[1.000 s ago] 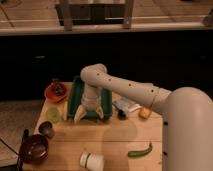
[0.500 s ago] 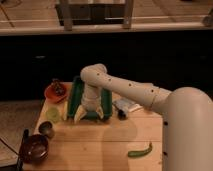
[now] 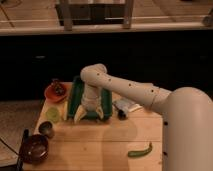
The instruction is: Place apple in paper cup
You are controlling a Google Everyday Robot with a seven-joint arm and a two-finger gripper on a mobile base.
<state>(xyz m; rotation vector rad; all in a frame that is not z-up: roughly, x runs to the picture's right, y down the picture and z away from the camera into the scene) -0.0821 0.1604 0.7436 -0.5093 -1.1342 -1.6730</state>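
A green tray (image 3: 74,99) sits at the back of the wooden counter (image 3: 100,145). What it holds is hidden by the arm (image 3: 127,90), which reaches down into it. To the tray's left, an orange plate (image 3: 49,95) carries a dark lump (image 3: 58,88) that I cannot identify. Nearer along the left edge stand a pale green cup (image 3: 52,114), a dark metal cup (image 3: 46,129) and a brown bowl (image 3: 34,149); their contents do not show.

The tool (image 3: 92,116) hangs over the tray's near edge with its pale fingers (image 3: 79,118) splayed wide, released. Only the tray's dark green seems to show between them. Neither the apple nor the paper cup can be made out, so I cannot tell where the apple lies relative to the tool.

Just right of the tray lies a pale packet (image 3: 126,105). A long green pepper (image 3: 140,151) rests on the counter's near right part, well apart from the tool.
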